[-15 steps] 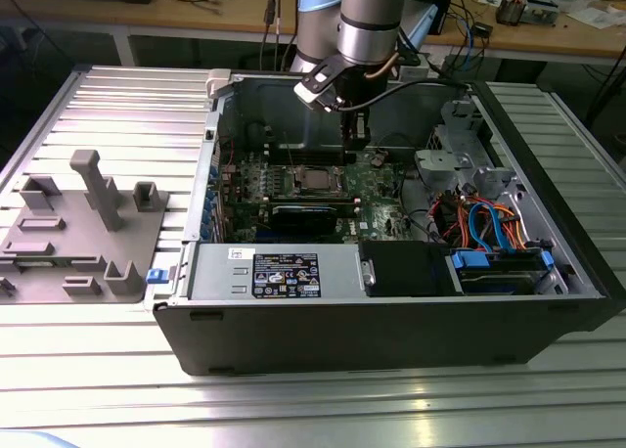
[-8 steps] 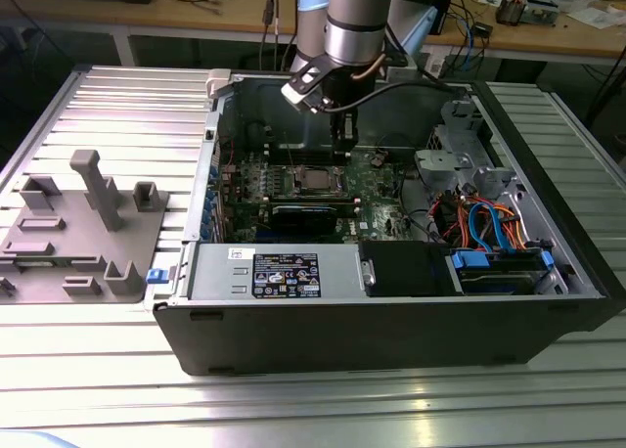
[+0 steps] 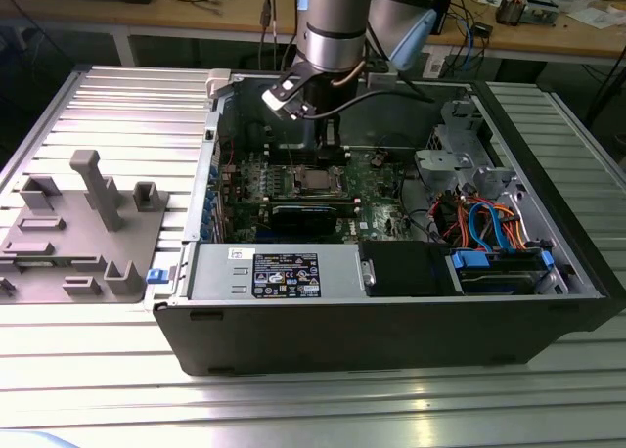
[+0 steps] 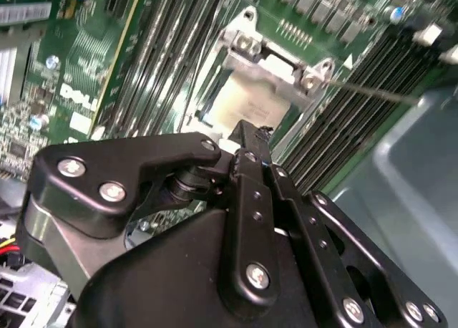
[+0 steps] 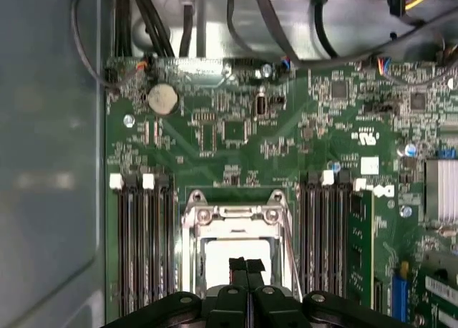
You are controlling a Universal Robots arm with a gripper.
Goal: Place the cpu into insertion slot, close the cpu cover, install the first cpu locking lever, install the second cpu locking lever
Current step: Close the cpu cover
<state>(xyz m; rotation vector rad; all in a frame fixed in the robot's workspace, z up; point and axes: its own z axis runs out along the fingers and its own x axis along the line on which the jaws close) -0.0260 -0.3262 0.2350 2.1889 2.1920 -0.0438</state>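
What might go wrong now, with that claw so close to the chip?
The gripper hangs right over the cpu in its socket; a misjudged descent might scratch it. The thin locking lever sticks out beside the cpu cover and may slip off the gripper. Memory slots flank the socket closely and might get bumped.

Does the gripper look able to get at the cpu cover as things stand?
Likely yes: the gripper, shut, hangs just over the cpu cover with nothing in between; the memory slots stand off to either side.
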